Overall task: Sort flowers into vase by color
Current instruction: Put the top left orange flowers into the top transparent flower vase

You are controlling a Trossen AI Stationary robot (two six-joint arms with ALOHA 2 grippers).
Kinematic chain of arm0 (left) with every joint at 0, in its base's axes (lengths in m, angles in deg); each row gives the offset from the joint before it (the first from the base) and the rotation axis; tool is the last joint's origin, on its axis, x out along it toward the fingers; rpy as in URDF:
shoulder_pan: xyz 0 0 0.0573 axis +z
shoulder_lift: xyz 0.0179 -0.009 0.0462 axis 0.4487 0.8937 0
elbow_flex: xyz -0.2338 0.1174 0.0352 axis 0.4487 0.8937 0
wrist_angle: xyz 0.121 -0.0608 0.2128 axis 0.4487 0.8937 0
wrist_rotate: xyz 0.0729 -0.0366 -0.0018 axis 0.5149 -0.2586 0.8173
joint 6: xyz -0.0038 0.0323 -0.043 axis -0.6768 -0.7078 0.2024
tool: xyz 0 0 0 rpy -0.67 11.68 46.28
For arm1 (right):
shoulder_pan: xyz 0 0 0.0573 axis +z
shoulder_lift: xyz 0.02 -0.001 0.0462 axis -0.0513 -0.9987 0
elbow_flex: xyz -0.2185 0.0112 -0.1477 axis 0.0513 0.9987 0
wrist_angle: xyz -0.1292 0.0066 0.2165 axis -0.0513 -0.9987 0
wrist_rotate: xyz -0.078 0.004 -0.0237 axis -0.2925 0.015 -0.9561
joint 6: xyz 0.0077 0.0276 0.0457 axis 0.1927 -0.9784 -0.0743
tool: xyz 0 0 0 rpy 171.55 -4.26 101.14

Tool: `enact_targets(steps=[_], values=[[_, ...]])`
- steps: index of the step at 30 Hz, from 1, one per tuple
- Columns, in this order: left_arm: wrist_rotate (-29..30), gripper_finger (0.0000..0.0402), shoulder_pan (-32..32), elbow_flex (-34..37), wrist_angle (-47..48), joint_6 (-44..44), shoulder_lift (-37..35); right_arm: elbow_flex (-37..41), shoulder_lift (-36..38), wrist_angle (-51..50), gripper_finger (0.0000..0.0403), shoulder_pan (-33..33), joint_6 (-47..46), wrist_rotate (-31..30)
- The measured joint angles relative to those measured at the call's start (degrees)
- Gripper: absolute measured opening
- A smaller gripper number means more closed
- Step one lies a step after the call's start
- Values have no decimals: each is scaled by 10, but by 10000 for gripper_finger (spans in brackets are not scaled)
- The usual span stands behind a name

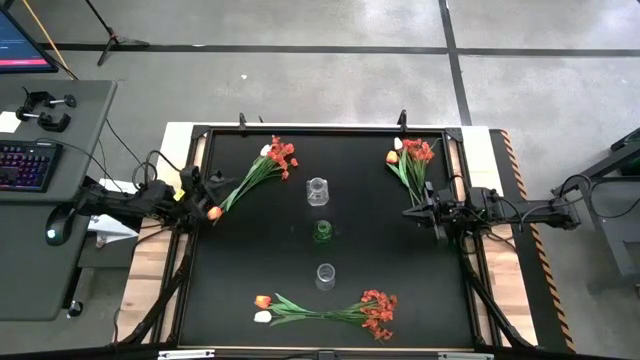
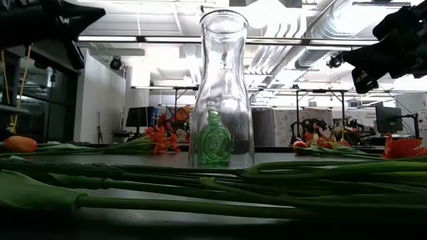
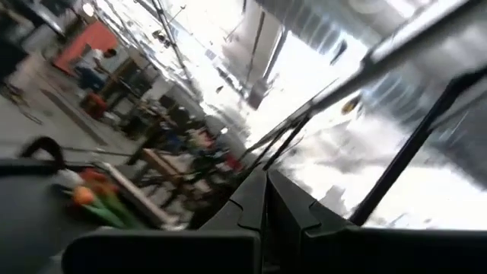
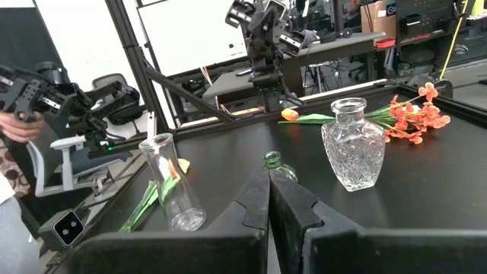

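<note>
Three flower bunches lie flat on the black table [image 1: 250,250]. One is at the far left [image 1: 265,165], its orange tulip [image 1: 213,213] by my left gripper. One is at the far right [image 1: 412,160]. One is at the near edge [image 1: 325,310], with red sprays, an orange tulip and a white tulip. A cut-glass vase [image 1: 318,190], a small green bottle [image 1: 322,232] and a clear carafe [image 1: 325,275] stand upright in a row down the table's middle. My left gripper [image 1: 208,190] is shut and empty, raised at the left edge. My right gripper [image 1: 408,212] is shut and empty at the right edge.
The table has a raised black frame [image 1: 320,130]. A side desk with a keyboard [image 1: 25,165] stands off the table's left. In the low view the carafe [image 2: 223,87] stands close, with green stems [image 2: 200,190] lying in front of it. A person's hand [image 4: 15,125] shows beyond the table.
</note>
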Motion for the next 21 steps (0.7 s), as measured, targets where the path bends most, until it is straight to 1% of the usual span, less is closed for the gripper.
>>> enact_targets(steps=[2,4,6,8,10,13,16,18,19,21], values=[[2,0,0,0,-8,28,0,0,0,0,0,0,0,0],[27,0,0,-1,-18,25,1,0,0,0,0,0,0,0],[38,0,1,-18,6,28,16,0,0,0,0,0,0,0],[35,6,5,-53,88,39,44,0,0,0,0,0,0,0],[33,20,16,-108,201,54,91,0,0,0,0,0,0,0],[28,54,49,-203,390,57,179,0,0,0,0,0,0,0],[4,98,103,-294,572,51,275,0,0,0,0,0,0,0],[-32,127,144,-334,652,38,340,0,0,0,0,0,0,0],[-56,141,164,-346,672,28,371,0,0,0,0,0,0,0],[-113,167,203,-363,681,5,435,0,0,0,0,0,0,0]])
